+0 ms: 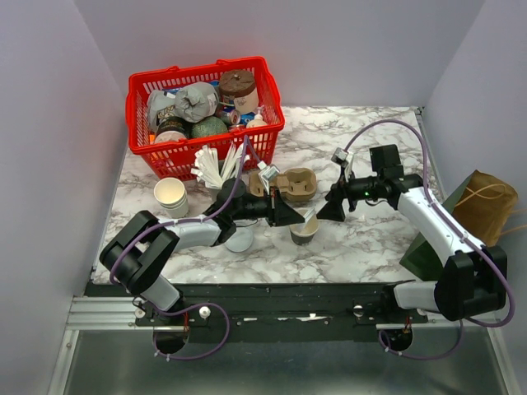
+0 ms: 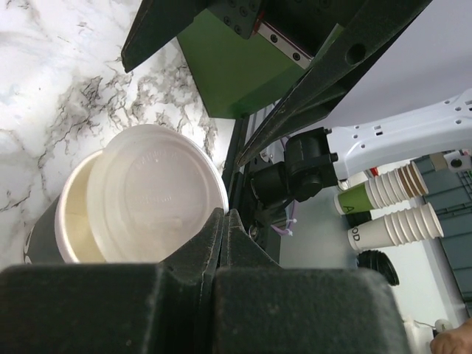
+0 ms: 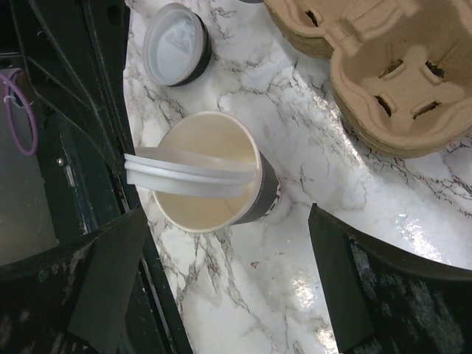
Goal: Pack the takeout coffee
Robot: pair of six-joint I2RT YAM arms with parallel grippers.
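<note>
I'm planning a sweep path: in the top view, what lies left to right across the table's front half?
Cup stack → lidded cup → cup with tilted lid → right gripper → paper bag.

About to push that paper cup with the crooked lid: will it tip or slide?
Likely light and tippy: the paper cup shows only cream walls inside, no liquid visible. The left gripper holds the white lid tilted over the mouth, not pressed on. The marble tabletop looks glossy, so the cup may slide.
</note>
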